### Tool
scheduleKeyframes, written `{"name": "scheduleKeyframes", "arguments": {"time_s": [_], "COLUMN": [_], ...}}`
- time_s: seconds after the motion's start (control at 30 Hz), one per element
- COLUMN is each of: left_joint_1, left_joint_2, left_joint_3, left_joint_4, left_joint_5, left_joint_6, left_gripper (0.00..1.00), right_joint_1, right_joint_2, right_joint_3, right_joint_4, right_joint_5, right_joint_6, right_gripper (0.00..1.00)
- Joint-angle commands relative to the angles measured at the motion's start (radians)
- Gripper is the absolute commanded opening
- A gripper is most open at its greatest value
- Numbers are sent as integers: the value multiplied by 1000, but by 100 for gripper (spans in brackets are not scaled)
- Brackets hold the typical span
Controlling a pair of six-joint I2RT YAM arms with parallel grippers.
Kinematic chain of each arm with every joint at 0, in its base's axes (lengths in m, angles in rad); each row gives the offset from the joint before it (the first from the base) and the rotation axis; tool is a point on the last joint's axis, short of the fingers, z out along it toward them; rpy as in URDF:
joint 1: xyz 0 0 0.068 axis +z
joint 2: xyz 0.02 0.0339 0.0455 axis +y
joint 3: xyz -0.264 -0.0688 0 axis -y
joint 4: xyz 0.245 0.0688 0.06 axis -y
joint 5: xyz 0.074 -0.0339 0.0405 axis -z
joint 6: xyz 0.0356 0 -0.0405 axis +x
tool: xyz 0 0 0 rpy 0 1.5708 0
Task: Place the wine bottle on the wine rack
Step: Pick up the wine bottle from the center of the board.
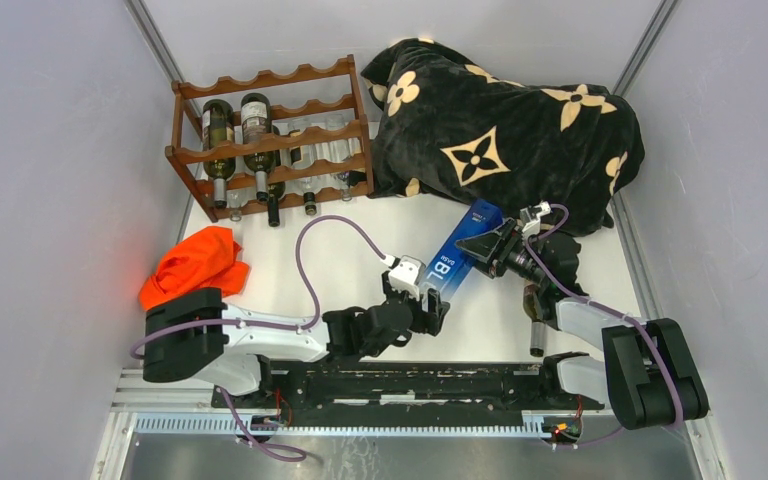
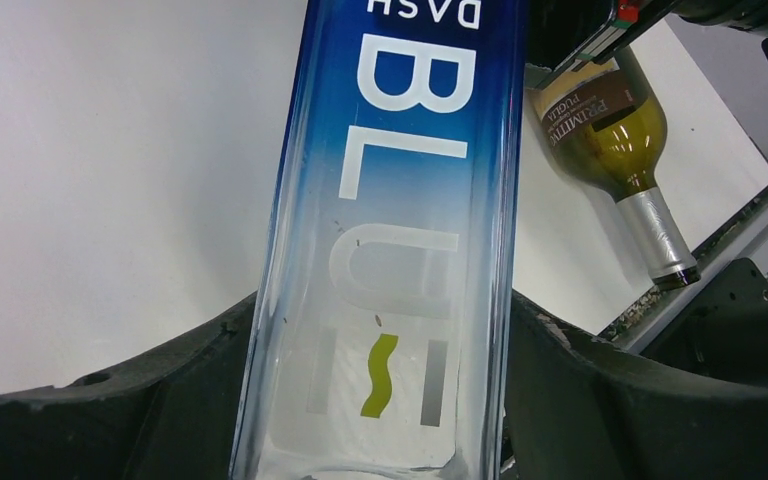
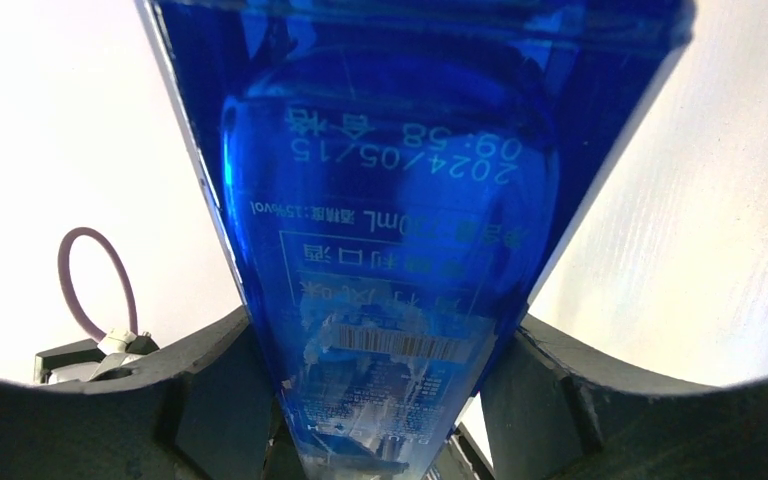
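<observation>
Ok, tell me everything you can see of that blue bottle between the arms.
The blue bottle is flat-sided glass, deep blue at one end fading to clear at the other, with white DASH BLUE lettering and a date and barcode on the back. It sits slanted between the arms: the right tool is closed on its blue end, and the left tool straddles the clear end; contact there is unclear.

Bright, even overhead light, soft shadows.
In the top view the orange cloth point(image 1: 195, 262) stands out against the left wall. In the right wrist view the white table point(image 3: 50, 120) is blown out behind the backlit blue bottle point(image 3: 390, 200).
</observation>
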Motion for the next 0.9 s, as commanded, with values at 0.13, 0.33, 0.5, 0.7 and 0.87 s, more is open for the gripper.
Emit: {"name": "scheduleKeyframes", "arguments": {"time_s": [0.13,0.33,0.5,0.7,0.87], "left_joint_1": [-5,-4,-5,-1,3], "left_joint_2": [21,5,-41,-167,-281], "left_joint_3": [47,49,29,-25,-41], "left_joint_4": [52,38,40,16,-91], "left_joint_5": [-42,-60,-94,-139,-190], "left_joint_6": [7,27,54,82,91], "left_gripper": [42,2,2,2,2], "right_joint_1": [0,-1,0,-1,-1], "right_joint_2": [-18,-13,-21,-26,-48], "right_joint_3": [26,35,45,76,100], "right_joint_4": [188,149,128,120,40], "right_joint_5": [-35,-40,-43,-82,-90], "right_joint_6": [53,31,-5,-66,-156], "right_gripper": [1,34,77,98,98]}}
